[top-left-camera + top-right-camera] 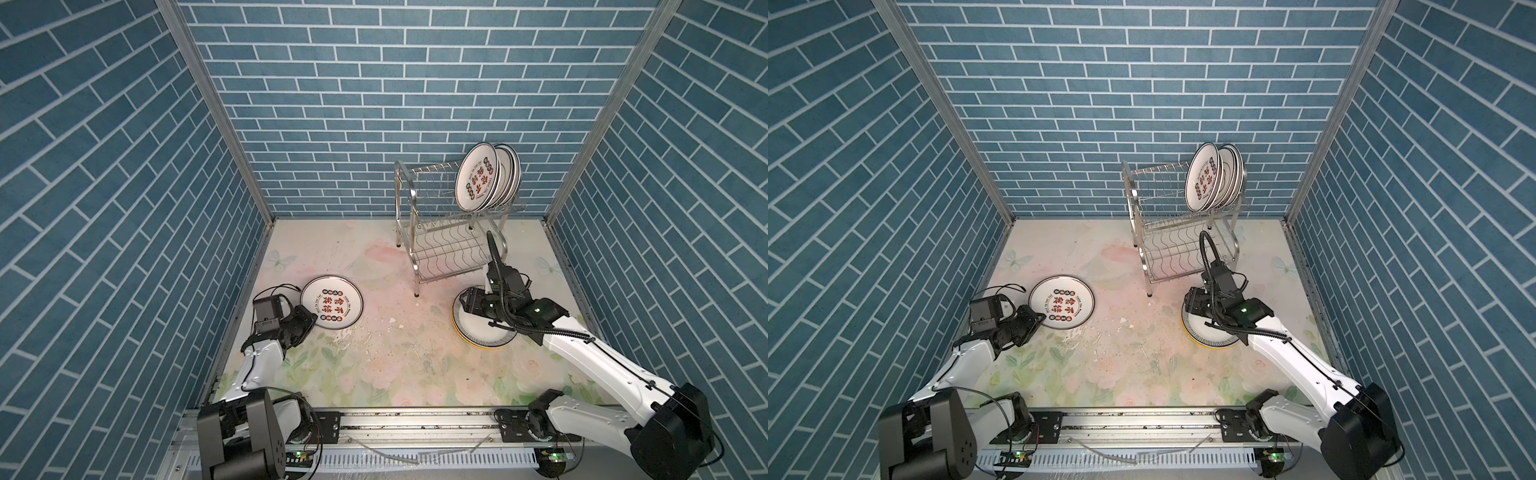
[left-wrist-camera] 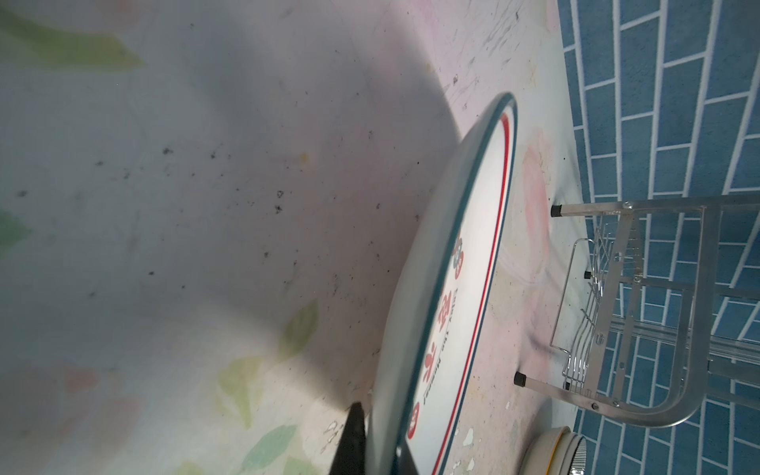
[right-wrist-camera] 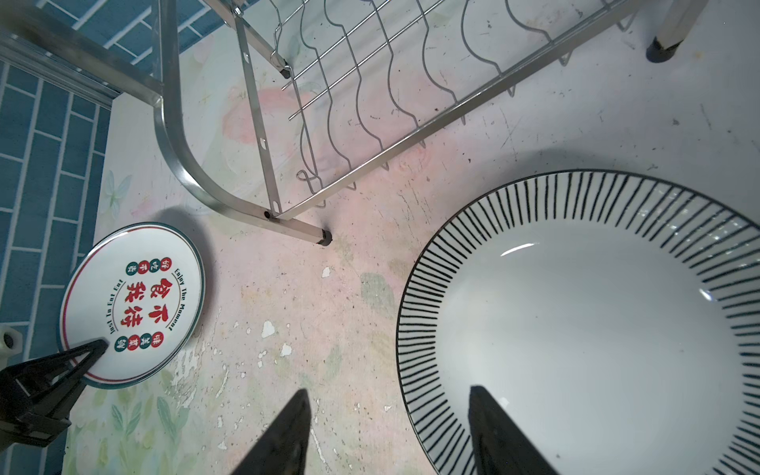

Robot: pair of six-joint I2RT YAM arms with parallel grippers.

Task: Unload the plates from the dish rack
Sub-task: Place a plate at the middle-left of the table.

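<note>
While the left gripper point(image 1: 312, 321) pinches the lettered plate point(image 1: 332, 302) rim | right gripper point(image 3: 388, 392) open wide across the striped plate point(image 3: 575, 329) edge | table point(image 1: 399, 332) room between plates.

Polished, mirror-bright metal tube and wire are shown in the dish rack point(image 1: 414, 249), while a glossy ceramic glaze with sharp highlights is seen on the black-striped plate point(image 3: 575, 320) and the red-lettered plate point(image 3: 131, 304). The floral-printed desk point(image 1: 374, 353) is pictured matt, scuffed and flaking, the right tool point(image 3: 387, 390) in matt black plastic.
</note>
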